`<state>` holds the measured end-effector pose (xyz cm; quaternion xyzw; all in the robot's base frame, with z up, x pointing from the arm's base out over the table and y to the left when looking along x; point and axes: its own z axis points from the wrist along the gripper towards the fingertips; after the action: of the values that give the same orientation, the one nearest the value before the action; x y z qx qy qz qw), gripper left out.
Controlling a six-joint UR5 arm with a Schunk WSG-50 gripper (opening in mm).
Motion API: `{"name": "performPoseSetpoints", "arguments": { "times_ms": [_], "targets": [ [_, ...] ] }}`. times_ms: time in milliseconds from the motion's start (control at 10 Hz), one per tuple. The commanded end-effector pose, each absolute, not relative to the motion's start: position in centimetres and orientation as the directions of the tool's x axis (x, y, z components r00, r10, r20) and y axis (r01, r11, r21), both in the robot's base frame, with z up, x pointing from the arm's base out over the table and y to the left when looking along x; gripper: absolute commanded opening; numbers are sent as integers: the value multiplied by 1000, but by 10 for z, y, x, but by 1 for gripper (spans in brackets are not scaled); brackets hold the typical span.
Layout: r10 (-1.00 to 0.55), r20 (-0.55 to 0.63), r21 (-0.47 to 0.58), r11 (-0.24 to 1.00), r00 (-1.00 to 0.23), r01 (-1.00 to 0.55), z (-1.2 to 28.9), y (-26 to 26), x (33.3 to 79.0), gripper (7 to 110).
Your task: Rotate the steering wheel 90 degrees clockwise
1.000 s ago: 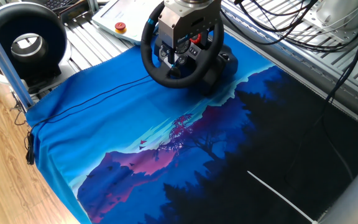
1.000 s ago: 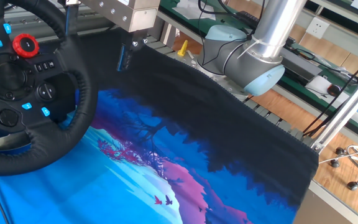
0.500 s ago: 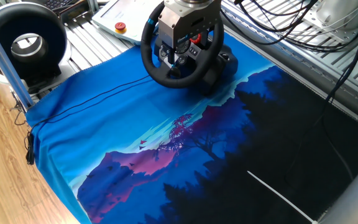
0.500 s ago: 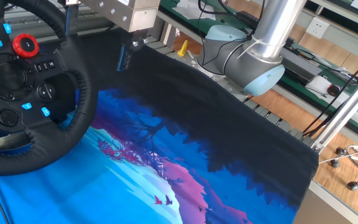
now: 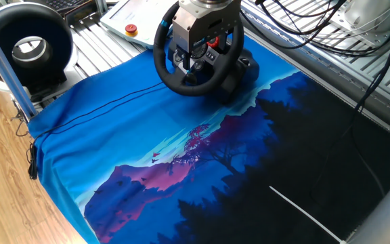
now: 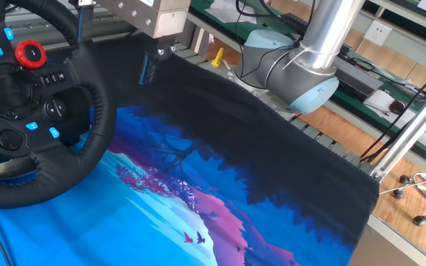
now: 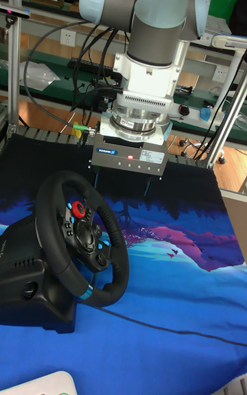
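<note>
Evidently the turn is not under way, as we read it: nothing is clamped on the steering wheel (image 7: 82, 244), which stands on its base at the far end of the blue printed cloth (image 7: 171, 313), its face tilted up toward the tall fixed view. There we see the light-blue stripe (image 7: 84, 292) low on the rim and the red dial (image 7: 79, 209) high on the hub, but nothing tells us the starting angle, so we cannot say whether any of the quarter-turn is done. We judge the whole grasp-and-rotate as left to do. The gripper (image 7: 121, 188) hangs just behind the top of the rim with its jaws spread wide and nothing between them. One of its thin dark fingers (image 7: 146, 186) points down at bare cloth, clear of everything. The other comes down close to the upper rim, and we cannot tell from any view whether it touches the padding or merely stands beside it.
</note>
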<state>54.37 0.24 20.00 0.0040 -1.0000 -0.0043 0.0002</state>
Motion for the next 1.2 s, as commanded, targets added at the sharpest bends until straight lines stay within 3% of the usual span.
{"name": "performPoseSetpoints", "arguments": {
  "times_ms": [0,100,200,1100],
  "targets": [
    [-8,0,9,1000,-1000,-8,200,5,544,109],
    [29,217,368,924,-976,109,222,98,496,109],
    [25,218,369,923,-976,106,221,99,496,7],
    [33,206,393,912,-978,114,225,107,501,7]
  ]
}}
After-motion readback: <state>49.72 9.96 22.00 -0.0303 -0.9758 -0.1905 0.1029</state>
